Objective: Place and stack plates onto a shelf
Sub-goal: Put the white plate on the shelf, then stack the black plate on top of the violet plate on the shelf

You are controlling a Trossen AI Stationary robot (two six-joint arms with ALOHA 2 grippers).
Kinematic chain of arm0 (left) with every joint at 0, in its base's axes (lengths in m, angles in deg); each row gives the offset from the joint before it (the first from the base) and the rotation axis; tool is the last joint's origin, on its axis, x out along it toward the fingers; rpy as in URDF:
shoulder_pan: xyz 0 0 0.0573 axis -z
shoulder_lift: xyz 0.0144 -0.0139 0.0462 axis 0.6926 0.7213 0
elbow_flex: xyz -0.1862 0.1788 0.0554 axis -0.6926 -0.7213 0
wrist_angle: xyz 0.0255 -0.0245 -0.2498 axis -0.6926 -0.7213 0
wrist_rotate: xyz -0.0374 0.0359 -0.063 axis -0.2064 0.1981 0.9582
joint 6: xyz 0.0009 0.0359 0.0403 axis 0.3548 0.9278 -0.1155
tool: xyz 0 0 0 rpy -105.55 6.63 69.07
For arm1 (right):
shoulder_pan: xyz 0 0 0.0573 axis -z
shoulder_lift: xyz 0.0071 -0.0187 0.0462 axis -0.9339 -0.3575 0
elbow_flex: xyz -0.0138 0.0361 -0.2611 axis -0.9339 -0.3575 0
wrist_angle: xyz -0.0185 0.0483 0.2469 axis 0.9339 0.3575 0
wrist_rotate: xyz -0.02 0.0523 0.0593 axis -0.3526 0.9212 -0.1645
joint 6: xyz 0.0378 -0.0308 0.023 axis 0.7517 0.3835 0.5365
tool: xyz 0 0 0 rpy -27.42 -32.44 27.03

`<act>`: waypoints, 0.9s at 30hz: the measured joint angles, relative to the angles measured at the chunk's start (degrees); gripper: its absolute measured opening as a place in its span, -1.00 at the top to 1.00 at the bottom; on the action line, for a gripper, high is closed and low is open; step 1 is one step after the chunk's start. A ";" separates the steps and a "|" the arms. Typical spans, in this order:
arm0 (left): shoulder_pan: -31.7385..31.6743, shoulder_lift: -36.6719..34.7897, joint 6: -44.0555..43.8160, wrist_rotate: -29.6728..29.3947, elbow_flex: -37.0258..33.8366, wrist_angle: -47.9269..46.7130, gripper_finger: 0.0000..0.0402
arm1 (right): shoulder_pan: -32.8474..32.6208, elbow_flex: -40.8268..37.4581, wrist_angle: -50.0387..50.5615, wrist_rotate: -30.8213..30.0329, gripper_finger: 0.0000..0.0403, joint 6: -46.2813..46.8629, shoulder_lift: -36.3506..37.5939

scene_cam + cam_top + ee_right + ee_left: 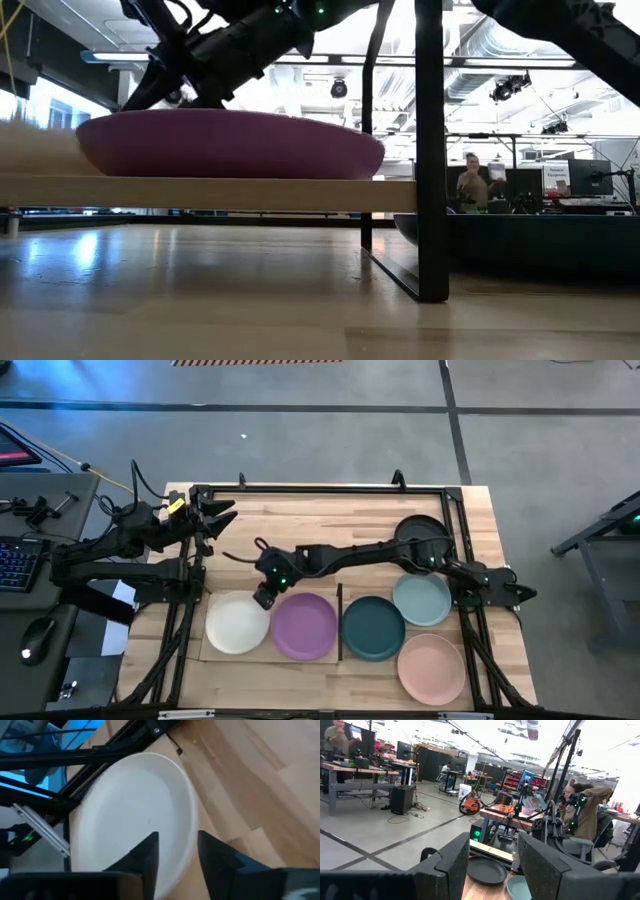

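The white plate (237, 622) and the purple plate (305, 626) lie side by side on the pale shelf board (272, 658). The board's dark strip (340, 622) faces the dark teal plate (373, 628). The pale mint (421, 600), pink (431, 668) and black (422, 532) plates lie on the table. My right gripper (265, 596) is open above the white plate's right rim (189, 827). One finger (147, 852) is over the plate, the other (215, 857) outside it. My left gripper (218, 516) is open and empty at the far left.
A black metal frame (455, 520) runs around the table; the shelf's own black end bracket stands beside the board in the low view. A keyboard and mouse sit on a desk (20, 560) left of the table. People (582, 807) are in the room beyond.
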 joint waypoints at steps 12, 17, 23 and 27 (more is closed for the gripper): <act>-0.02 -0.02 0.04 0.00 0.00 -0.09 0.22 | 6.11 3.58 14.55 4.44 0.13 -17.62 2.95; -0.02 -0.17 0.07 0.00 -0.02 -0.95 0.22 | 9.48 3.70 31.21 -2.44 0.17 -30.86 9.41; -0.02 -0.17 0.07 0.00 -0.02 -0.93 0.22 | 13.35 -9.10 32.99 -1.45 0.23 -35.30 20.84; -0.02 -0.17 -1.66 0.08 -0.02 -1.68 0.22 | 15.07 -30.10 20.05 -1.60 0.24 -29.43 34.29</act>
